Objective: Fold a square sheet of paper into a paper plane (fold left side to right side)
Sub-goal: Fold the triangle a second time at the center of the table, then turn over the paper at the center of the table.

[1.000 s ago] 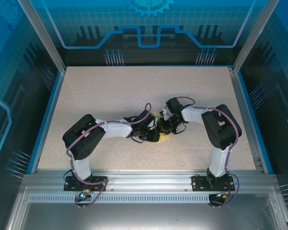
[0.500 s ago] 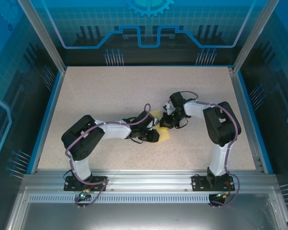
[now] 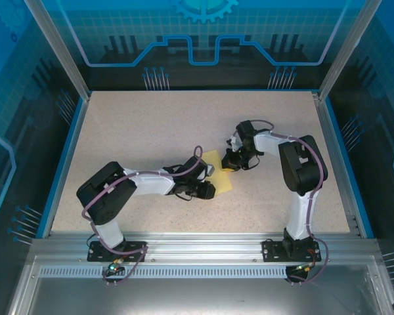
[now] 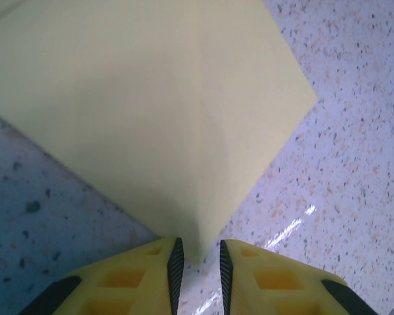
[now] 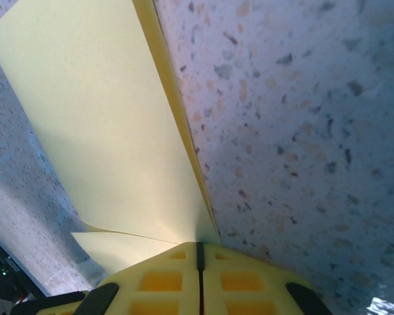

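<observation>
- The speckled tabletop [image 3: 151,125] carries everything. The work sits near its middle, a little toward my side, where both arms can reach it.
- The left arm [image 3: 128,187] lies low and stretches to the right, while the right arm [image 3: 302,167] bends back in toward the left. The two wrists meet the paper from opposite sides, which I judge lets one side be lifted while the other is kept in place.
- The square sheet of paper [image 3: 221,181] lies between the wrists, partly covered by them in the top view.
- The sheet is not flat. The left wrist camera shows it [image 4: 157,111] as a tented wedge with a soft ridge running down to one corner. The right wrist camera shows one layer [image 5: 111,131] curling up off the tabletop above another. I take the fold to be under way and not yet pressed down.
- The right tool [image 5: 198,248] is clamped on the sheet's edge, and the paper comes straight out of the seam between its jaws. I read this as the carrying hold for bringing one side over.
- The left tool [image 4: 197,257] sits low at the pointed corner, its jaws a narrow gap apart with the tip of the corner inside that gap.
- I cannot tell whether its black pads [image 4: 176,262] actually pinch the paper. Placed there, it looks meant to anchor that corner.
</observation>
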{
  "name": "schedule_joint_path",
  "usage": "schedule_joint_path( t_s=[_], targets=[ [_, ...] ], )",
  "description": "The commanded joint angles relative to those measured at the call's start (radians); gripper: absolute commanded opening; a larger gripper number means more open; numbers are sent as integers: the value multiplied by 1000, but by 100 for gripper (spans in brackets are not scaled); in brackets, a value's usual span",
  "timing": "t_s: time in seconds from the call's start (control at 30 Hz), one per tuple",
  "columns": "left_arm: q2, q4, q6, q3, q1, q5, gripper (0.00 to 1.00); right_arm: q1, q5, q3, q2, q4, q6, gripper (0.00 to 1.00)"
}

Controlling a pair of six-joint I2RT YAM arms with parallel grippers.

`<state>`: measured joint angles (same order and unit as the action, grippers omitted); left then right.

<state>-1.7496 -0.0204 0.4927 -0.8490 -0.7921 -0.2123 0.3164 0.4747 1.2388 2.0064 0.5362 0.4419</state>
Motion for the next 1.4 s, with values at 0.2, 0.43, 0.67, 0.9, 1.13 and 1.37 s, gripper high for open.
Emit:
schedule_joint_path(
  t_s=[0.2, 0.43, 0.67, 0.9, 1.13, 1.37],
  targets=[
    [146, -138, 19, 90, -1, 8, 28, -53, 20, -6, -37, -86, -19, 14],
    [270, -124, 18, 72, 114, -23, 55, -122, -3, -84, -225, -86, -42, 45],
    [143, -44, 18, -48, 162, -74, 69, -155, 39, -252, -387, -157, -62, 58],
    [-52, -17, 27, -185, 170, -90, 64, -147, 123, -354, -408, -227, -42, 57],
    [-88, -13, 43, -200, 170, -37, 26, -113, 150, -397, -379, -278, -25, 56],
    [-41, 2, 53, -138, 172, -4, 19, -58, 198, -365, -292, -361, 25, 57]
  ],
)
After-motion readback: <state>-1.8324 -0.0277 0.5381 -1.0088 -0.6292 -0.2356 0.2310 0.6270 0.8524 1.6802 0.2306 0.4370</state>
